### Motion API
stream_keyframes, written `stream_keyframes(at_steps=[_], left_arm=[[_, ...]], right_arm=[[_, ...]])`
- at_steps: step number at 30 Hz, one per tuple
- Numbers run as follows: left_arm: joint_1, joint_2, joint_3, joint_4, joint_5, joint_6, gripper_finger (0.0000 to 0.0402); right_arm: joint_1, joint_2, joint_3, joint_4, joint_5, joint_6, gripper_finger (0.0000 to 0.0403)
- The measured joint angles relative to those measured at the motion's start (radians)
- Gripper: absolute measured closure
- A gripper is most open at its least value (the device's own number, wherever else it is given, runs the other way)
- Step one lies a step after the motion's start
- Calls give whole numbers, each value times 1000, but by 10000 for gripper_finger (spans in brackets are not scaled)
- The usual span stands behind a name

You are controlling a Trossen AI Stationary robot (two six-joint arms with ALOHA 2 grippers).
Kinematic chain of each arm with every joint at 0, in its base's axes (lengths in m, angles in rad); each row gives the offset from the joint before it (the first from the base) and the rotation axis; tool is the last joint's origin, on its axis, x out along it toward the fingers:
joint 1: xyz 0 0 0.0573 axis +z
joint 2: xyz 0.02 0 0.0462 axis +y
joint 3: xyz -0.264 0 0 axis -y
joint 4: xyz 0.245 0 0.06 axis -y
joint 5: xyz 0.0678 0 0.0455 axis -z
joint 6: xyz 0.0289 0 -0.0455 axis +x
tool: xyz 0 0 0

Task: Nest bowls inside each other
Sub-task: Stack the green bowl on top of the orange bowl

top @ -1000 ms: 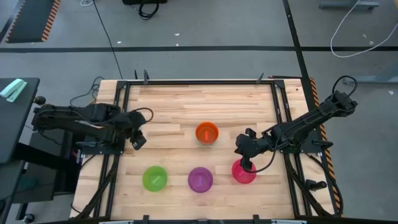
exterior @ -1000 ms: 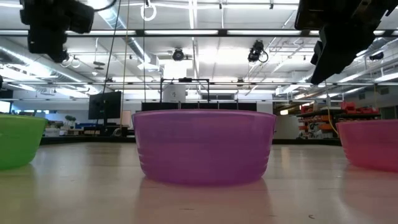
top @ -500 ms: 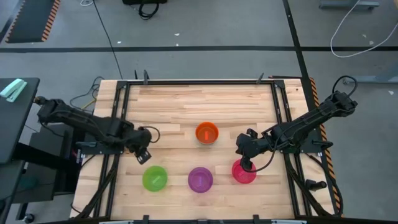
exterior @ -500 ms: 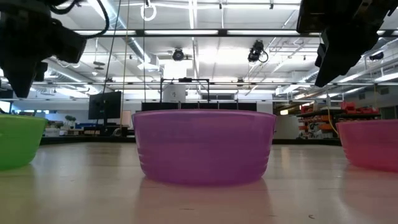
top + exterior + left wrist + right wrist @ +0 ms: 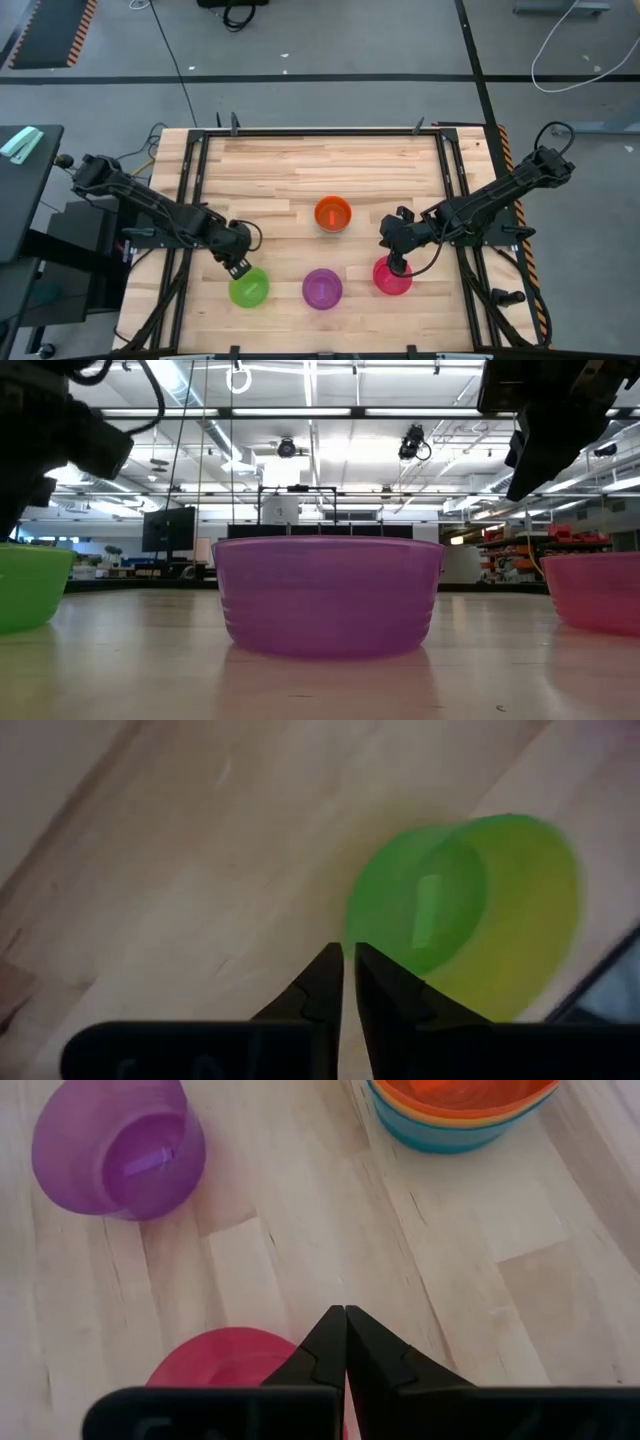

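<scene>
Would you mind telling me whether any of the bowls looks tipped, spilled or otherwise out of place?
Nothing stands out. The green bowl, purple bowl and pink-red bowl sit upright in a row, and the orange bowl tops a neat nested stack farther back.

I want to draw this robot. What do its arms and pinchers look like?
Both arms are thin, black and jointed, with black cables looping along them. The left gripper and right gripper each end in two dark, flat fingers tapering to pointed tips, fixed to a wide black bar. Faint markings are visible.
</scene>
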Motion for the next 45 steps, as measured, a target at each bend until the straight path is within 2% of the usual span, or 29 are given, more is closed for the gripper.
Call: stream_keyframes(at_steps=[5, 10, 19, 25, 30, 45], left_arm=[[0, 63, 0, 15, 33, -1, 361], [0, 64, 2, 73, 36, -1, 360], [0, 72, 47, 75, 22, 24, 359], [6, 148, 47, 52, 25, 26, 358], [15, 209, 47, 57, 78, 28, 352], [36, 215, 106, 54, 58, 125, 343]], right_arm=[[0, 0, 0, -8, 1, -14, 389], [0, 0, 0, -9, 1, -20, 389], [-1, 0, 0, -9, 5, -21, 389], [-1, 0, 0, -9, 16, -21, 389], [-1, 0, 0, -8, 16, -21, 389], [-1, 0, 0, -8, 16, -21, 389]])
